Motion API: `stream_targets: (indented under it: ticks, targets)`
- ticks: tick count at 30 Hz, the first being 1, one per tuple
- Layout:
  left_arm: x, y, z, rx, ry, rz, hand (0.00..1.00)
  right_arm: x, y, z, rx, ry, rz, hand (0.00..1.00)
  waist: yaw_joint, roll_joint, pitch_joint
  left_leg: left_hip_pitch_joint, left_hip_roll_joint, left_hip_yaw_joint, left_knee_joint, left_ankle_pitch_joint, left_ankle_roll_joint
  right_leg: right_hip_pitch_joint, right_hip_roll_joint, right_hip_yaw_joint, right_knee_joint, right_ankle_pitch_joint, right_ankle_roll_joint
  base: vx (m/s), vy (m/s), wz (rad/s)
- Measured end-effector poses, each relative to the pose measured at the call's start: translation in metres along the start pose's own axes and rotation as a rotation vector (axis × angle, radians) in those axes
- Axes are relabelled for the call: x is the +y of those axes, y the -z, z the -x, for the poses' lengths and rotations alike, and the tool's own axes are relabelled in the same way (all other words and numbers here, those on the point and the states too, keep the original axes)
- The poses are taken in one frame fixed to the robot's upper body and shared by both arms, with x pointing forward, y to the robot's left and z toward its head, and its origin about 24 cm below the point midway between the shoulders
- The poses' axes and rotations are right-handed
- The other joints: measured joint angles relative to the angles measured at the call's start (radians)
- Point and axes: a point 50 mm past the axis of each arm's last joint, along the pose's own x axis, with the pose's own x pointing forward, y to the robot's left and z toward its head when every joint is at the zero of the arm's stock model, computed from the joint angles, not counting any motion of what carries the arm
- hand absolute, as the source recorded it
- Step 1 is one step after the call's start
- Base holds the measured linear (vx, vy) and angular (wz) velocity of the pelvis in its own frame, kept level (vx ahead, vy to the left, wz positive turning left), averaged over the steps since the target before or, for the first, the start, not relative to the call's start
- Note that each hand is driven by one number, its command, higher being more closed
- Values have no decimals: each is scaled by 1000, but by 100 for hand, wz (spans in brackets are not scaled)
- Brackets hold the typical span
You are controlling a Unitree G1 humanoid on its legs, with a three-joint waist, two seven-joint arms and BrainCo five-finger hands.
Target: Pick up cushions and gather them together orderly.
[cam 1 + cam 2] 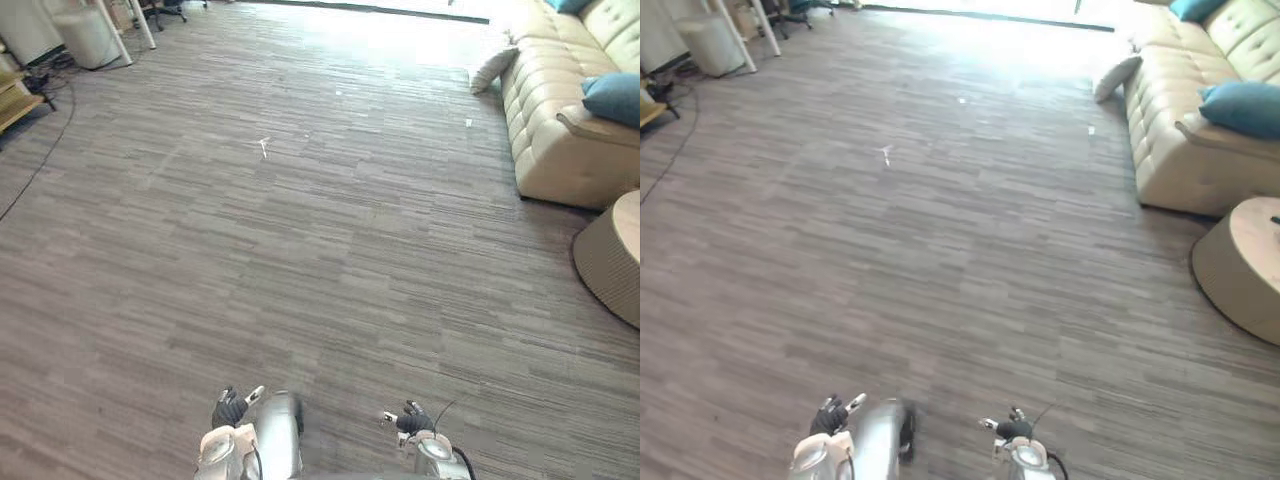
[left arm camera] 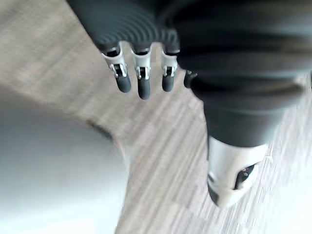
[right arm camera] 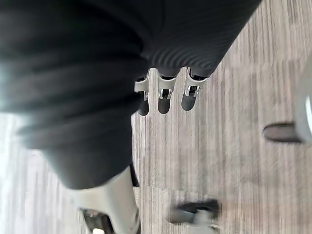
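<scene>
Cushions ungathered: beige cushion [image 1: 493, 70] leaning on sofa [image 1: 560, 140], teal cushion [image 1: 612, 97] on its arm. Left hand [image 1: 229, 408], right hand [image 1: 410, 420] low, fingers relaxed, empty; cushions judged beyond reach.

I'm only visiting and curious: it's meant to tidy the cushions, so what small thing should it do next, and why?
Probably step forward and to its right, toward the beige cushion on the floor against the sofa. Both the left hand and right hand hang open and empty, far from any cushion.

Grey plank floor [image 1: 300, 230], cream sofa [image 1: 560, 130], round wicker table [image 1: 612, 255].
</scene>
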Motion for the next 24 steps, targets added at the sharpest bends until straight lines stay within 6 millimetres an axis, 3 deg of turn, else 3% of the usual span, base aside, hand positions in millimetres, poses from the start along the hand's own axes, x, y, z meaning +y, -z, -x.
stream_targets:
  ticks: [1, 2, 4, 5, 6, 7, 9, 11, 12, 13, 15, 17, 18, 19, 20, 21, 22, 23, 24]
  targets:
    - [2, -2, -1, -5, -5, -3, 0, -2, 3, 1, 7, 6, -5, 0, -3, -26, -12, 0, -4, 25, 24, -34, 22, -21, -31, 9, 46, 9, 15, 747, 303, -65]
    - [5, -3, -1, -8, -13, -2, 0, -4, 3, 1, 0, 16, -8, 0, 1, -45, -17, 15, -7, 53, 74, -88, 46, -74, -57, 38, 186, 35, 58, 719, 327, -55]
    - [9, -4, -3, -1, -29, -14, 0, -6, 6, 2, 2, 19, -7, 0, -1, -67, -1, 115, -32, 85, 91, -177, 61, -205, -96, 89, 565, 143, 135, 660, 323, -42]
    - [11, -2, -4, 15, -31, -26, 0, -9, 8, 3, 4, 24, 0, 0, -13, -70, -1, 169, -49, 85, 91, -213, 65, -279, -114, 86, 769, 179, 161, 602, 263, -1]
    - [14, 6, -3, 55, -39, -44, 0, -10, 6, 3, -13, 23, 5, 0, -37, -58, 2, 273, -63, 76, 72, -256, 72, -355, -130, 48, 947, 173, 163, 606, 241, 11]
    - [14, 10, -2, 73, -41, -50, 0, -11, 4, 4, -29, 23, 4, 0, -47, -40, 7, 326, -62, 72, 51, -275, 75, -393, -135, 12, 982, 159, 150, 595, 198, 11]
    - [13, 13, -2, 86, -37, -58, 0, -12, 1, 4, -55, 23, -1, 0, -50, -33, -1, 437, -56, 61, -26, -318, 83, -500, -136, -80, 965, 123, 107, 575, 139, 8]
    - [13, 16, -1, 101, -34, -70, 0, -18, -6, 5, -88, 44, -33, 0, -56, -32, -1, 536, -54, 32, -90, -353, 74, -626, -129, -191, 823, 101, 100, 547, 45, 28]
    - [14, 18, -1, 114, -31, -87, 0, -22, -10, 4, -107, 58, -53, 0, -71, -28, 1, 579, -48, 20, -115, -373, 70, -670, -116, -249, 667, 113, 98, 614, -6, 47]
    - [14, 21, -1, 124, -26, -109, 0, -24, -12, 4, -114, 66, -59, 0, -83, -25, 1, 630, -45, 7, -148, -388, 62, -685, -102, -303, 471, 150, 86, 635, -22, 50]
    - [13, 26, 1, 143, -16, -130, 0, -26, -16, 4, -127, 69, -59, 0, -100, -16, -2, 732, -43, -11, -220, -416, 41, -708, -68, -327, 235, 230, 63, 836, -93, 53]
    - [9, 35, 5, 169, 0, -139, 0, -28, -20, 4, -142, 72, -48, 0, -119, 13, -17, 793, -24, -43, -229, -421, 45, -718, -44, -307, 287, 313, -33, 866, -128, 65]
    - [-3, 38, 6, 180, 36, -157, 0, -35, -21, 3, -141, 86, -38, 0, -119, 59, -37, 761, 24, -88, -117, -417, 43, -722, -24, -320, 354, 298, -68, 740, -113, 41]
    - [-5, 40, 7, 187, 43, -151, 0, -38, -23, 3, -145, 91, -33, 0, -115, 75, -46, 731, 44, -108, -37, -406, 37, -714, -14, -334, 376, 263, -70, 1091, -188, 17]
    - [-9, 39, 7, 183, 47, -134, 0, -39, -28, 2, -153, 89, -25, 0, -113, 104, -38, 628, 50, -151, 231, -282, 4, -681, 4, -333, 415, 177, -66, 862, -155, -14]
    - [-11, 39, 7, 183, 45, -112, 0, -41, -30, 2, -158, 89, -17, 0, -113, 126, -26, 543, 57, -162, 424, -92, -39, -627, 25, -319, 393, 146, -65, 1022, -156, -27]
    - [-10, 41, 8, 189, 36, -98, 0, -41, -32, 1, -160, 90, -14, 0, -105, 140, -20, 497, 77, -154, 526, -61, -64, -586, 43, -310, 370, 133, -69, 831, -67, -43]
    - [-8, 38, 7, 178, 24, -73, 0, -35, -28, 0, -137, 76, -18, 0, -100, 141, -6, 413, 122, -103, 697, -96, -53, -479, 75, -284, 312, 110, -69, 831, -30, -44]
    - [-4, 32, 5, 150, 7, -59, 0, -23, -23, 0, -108, 42, -29, 0, -92, 112, 12, 339, 133, -55, 780, -143, -38, -362, 80, -254, 245, 92, -64, 825, -39, -41]
